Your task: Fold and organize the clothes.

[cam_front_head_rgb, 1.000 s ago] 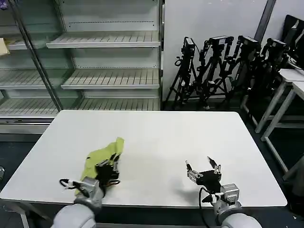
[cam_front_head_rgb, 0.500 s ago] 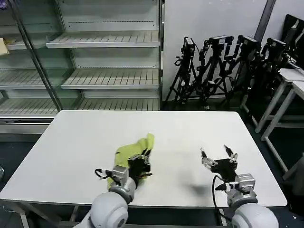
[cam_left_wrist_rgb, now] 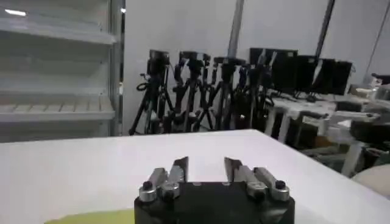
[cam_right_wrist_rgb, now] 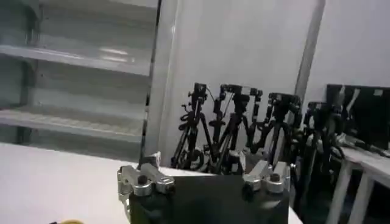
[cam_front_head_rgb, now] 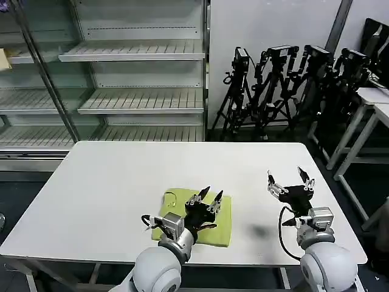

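Observation:
The clothes, one lime T-shirt [cam_front_head_rgb: 223, 224], lie folded in a flat packet near the front edge of the white table [cam_front_head_rgb: 121, 176]. My left gripper [cam_front_head_rgb: 212, 193] hovers well above the packet, open, with nothing between its fingers. In the left wrist view the same gripper [cam_left_wrist_rgb: 206, 167] shows its jaws apart over bare table, and a strip of the T-shirt [cam_left_wrist_rgb: 91, 217] lies at the picture's lower edge. My right gripper [cam_front_head_rgb: 290, 179] stands open over the table to the right of the shirt, apart from it.
Empty metal shelves [cam_front_head_rgb: 134, 55] stand behind the table on the left. A row of black tripods [cam_front_head_rgb: 285, 85] lines the back wall on the right. More white tables [cam_front_head_rgb: 371, 103] stand at the far right.
My left gripper carried the bunched shirt to the right, laid it flat and let go. My right gripper moved right and farther from the front edge, staying open.

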Controlling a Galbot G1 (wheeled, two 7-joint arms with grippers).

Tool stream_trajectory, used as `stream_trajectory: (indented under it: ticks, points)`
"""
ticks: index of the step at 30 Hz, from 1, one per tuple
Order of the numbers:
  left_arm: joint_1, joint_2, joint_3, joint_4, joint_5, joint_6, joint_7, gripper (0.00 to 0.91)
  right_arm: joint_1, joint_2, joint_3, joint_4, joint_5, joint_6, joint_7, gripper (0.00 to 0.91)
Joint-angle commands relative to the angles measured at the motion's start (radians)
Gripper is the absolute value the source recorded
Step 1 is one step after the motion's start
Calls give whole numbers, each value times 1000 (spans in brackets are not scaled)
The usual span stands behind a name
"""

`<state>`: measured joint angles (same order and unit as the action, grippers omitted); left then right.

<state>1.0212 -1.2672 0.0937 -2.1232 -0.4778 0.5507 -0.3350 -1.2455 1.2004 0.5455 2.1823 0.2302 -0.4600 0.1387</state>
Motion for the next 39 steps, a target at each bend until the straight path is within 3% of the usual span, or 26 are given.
stream_trajectory:
  ticks: [1, 5, 9, 13, 20, 39]
  points:
    - [-18, 1, -98, -21, 41, -40, 56, 907, 80, 15, -24, -96, -21, 81, -17, 907]
    - [44, 74, -290, 9, 132, -162, 199, 907, 91, 26, -40, -130, -33, 104, -18, 907]
    - [133, 136, -528, 131, 281, -372, 373, 907, 94, 26, -46, -171, -63, 146, -36, 907]
    - [151, 154, -647, 218, 253, -443, 423, 907, 101, 22, -41, -201, -70, 162, -47, 907]
    - [168, 134, -680, 239, 264, -525, 503, 907, 98, 12, -20, -237, -67, 179, -57, 907]
    - [145, 138, -697, 288, 289, -548, 540, 907, 111, 45, -62, -238, -111, 221, -89, 907]
